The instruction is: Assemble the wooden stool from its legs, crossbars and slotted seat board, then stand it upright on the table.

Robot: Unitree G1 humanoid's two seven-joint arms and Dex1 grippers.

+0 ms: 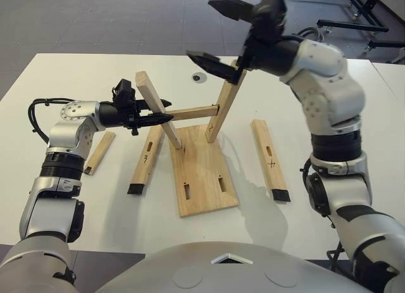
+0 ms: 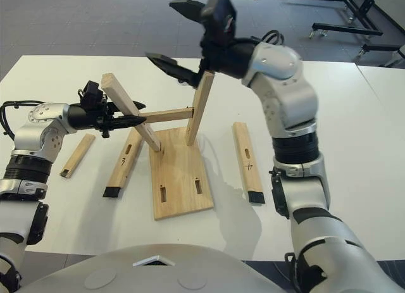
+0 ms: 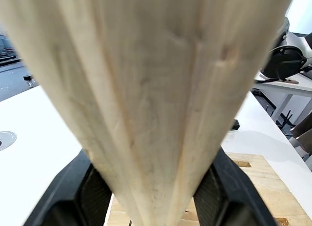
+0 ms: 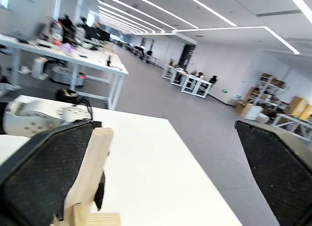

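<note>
Stool leg point(image 1: 147, 87), the tilted one at centre left of the head view, was clamped between the closed fingers of the left gripper point(image 1: 152, 118). The right gripper point(image 1: 201, 28) stood wide open at top centre and held nothing, its lower finger just beside the top of the second leg point(image 1: 223, 109). A crossbar point(image 1: 193, 112) joined the two legs, whose feet met the far end of the seat board point(image 1: 202, 179), which lay flat on the table point(image 1: 76, 84). One loose leg point(image 1: 147, 160) lay to the left of the board and the other loose leg point(image 1: 269, 157) to its right, with a short crossbar point(image 1: 100, 152) at far left.

The step looked to be seating this pair in the far slots. To do it well, the right gripper should close on its leg's top and press straight down while the left one straightened its leg, so that neither end jammed. Whether either foot sat in its slot could not be told, and the clamped leg hid the joint from the left wrist camera.
</note>
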